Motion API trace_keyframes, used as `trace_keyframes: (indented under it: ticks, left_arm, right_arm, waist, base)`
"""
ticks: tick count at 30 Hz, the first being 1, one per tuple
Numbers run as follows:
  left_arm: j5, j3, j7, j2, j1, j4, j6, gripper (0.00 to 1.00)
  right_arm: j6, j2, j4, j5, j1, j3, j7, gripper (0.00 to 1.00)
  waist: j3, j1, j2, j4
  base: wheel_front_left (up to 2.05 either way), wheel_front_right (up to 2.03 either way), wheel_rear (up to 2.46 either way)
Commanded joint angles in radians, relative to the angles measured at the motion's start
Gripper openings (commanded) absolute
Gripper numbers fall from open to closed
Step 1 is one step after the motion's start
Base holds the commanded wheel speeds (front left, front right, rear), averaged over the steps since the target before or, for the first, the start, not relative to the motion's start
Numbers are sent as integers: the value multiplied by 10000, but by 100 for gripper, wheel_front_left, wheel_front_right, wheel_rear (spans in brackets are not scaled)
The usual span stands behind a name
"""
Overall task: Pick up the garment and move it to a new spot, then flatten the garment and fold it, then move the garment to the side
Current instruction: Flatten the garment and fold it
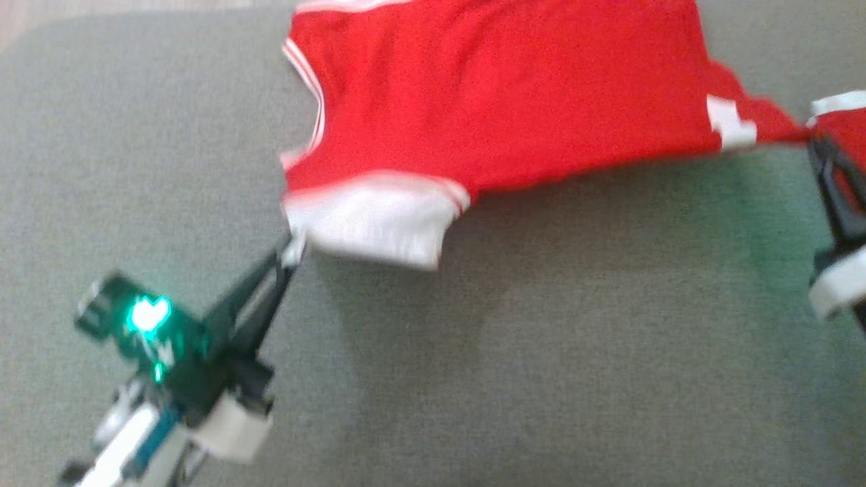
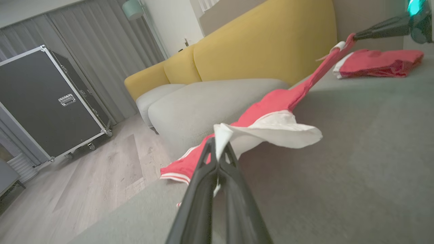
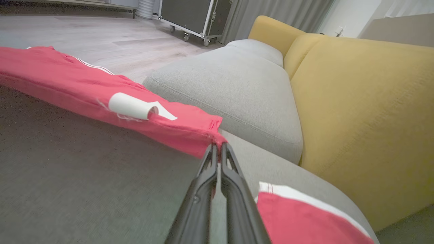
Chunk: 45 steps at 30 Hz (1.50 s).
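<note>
Holding the red garment stretched, my left gripper and right gripper pinch only thin corners, which I fear tension could pull free.

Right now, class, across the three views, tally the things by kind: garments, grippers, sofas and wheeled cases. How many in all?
Garments: 2, held garment and second garment
Grippers: 2, left gripper and right gripper
Sofas: 1, the sofa
Cases: 1, the wheeled case
Total: 6
</note>
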<state>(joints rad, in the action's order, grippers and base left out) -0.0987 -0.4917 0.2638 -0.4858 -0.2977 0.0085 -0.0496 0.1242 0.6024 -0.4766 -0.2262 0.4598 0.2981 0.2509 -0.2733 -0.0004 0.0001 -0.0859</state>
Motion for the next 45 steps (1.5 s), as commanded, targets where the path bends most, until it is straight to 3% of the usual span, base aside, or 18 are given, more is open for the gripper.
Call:
trace_keyframes:
  ticks: [1,8,14,21,35,45]
  left_arm:
    - [164,383,-20,-550,183,-365,142,0]
    - [187,274,-20,-674,2209,-814,522,0]
    - [249,159,-20,-654,2284,-944,297,0]
    - [433,398,-20,-278,431,-390,45,0]
    - [854,273,-20,360,-3582,1562,-546,0]
    - [1154,76,-20,415,-4474,2606,-322,0]
  right_arm:
    - [65,117,552,162,-600,-273,107,0]
    - [65,56,2062,975,-3481,-1382,72,0]
    - [65,-178,3411,1069,-4695,-2029,-597,0]
    - [65,-431,3376,991,-3911,-2200,-1085,0]
    - [65,-243,1877,968,-1284,-1660,-1068,0]
    - [65,-526,498,1249,204,-1127,-333,0]
  waist:
    - [399,4,-1,145]
    - [828,4,-1,75]
    - [503,4,-1,1]
    - [-107,4,-1,-118]
    - [-1340,4,-1,-209]
    - [-1678,4,-1,-140]
  base:
    - [0,0,0]
    - [0,0,0]
    - [0,0,0]
    - [0,0,0]
    - [0,0,0]
    - [0,0,0]
